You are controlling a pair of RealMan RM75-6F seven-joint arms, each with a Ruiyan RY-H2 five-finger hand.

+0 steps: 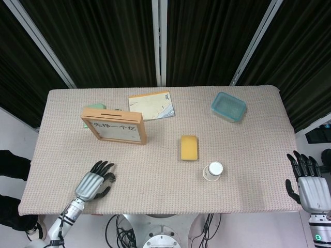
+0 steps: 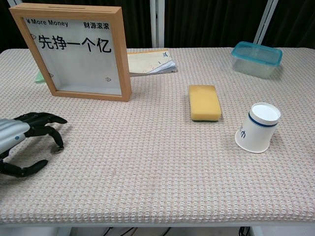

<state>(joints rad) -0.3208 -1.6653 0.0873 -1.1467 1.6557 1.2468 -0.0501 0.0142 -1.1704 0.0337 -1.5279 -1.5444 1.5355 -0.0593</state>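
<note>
Two robot hands are seen in the head view: the left robot hand (image 1: pixel 94 182) is curled on the desk (image 1: pixel 155 170), the right robot hand (image 1: pixel 309 183) spread, holding nothing, off the edge. One frame (image 1: pixel 114 125), one booklet (image 1: pixel 151 105), one sponge (image 1: pixel 189 148), one cup (image 1: pixel 212 171), one box (image 1: pixel 228 106) are counted.

In the chest view, one coin (image 2: pixel 57 149) is touched by left fingertips (image 2: pixel 60 145); it is not gripped.

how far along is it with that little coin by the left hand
Early stage. Done: the left hand has reached the coin, a fingertip pressing down on it. In hand: nothing is gripped; the coin lies flat on the table, thumb apart from it. Left: pinching and lifting it. The wooden frame box stands behind, untouched. The right hand hangs open off the table edge.
</note>
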